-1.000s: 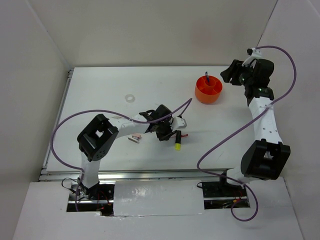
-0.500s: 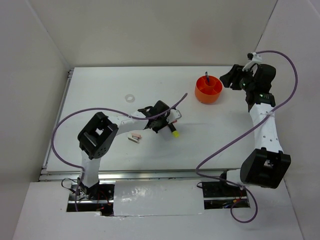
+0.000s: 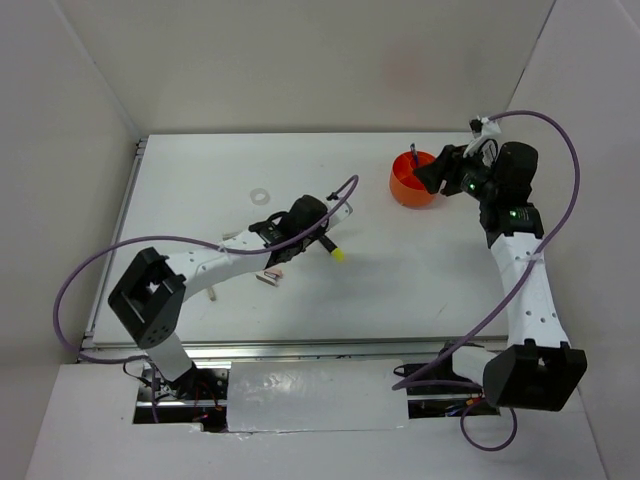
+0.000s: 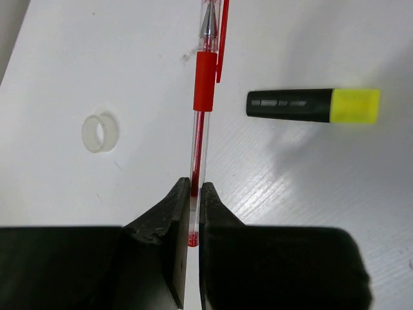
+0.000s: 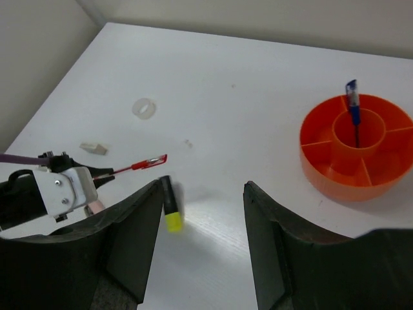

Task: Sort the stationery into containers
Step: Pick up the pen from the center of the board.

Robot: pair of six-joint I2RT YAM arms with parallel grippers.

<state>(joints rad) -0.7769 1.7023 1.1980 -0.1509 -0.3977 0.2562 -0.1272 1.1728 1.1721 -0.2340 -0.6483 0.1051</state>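
My left gripper is shut on the tail end of a thin red pen, which sticks straight out ahead of the jaws above the table. Just right of the pen lies the black marker with a yellow cap, and it looks blurred in the right wrist view. The orange tub has inner dividers, and a blue pen stands in its middle cup. My right gripper hangs open over the tub's near side with nothing between its fingers. From above, the left gripper sits mid-table beside the marker.
A small white ring lies on the table left of the pen. A pink-and-white eraser rests below the left forearm. A beige block lies near the ring. Purple cables loop from both arms.
The left gripper closed on the red pen and pulled back up and left with it. The marker shifted up-left. The right gripper swung left over the tub.
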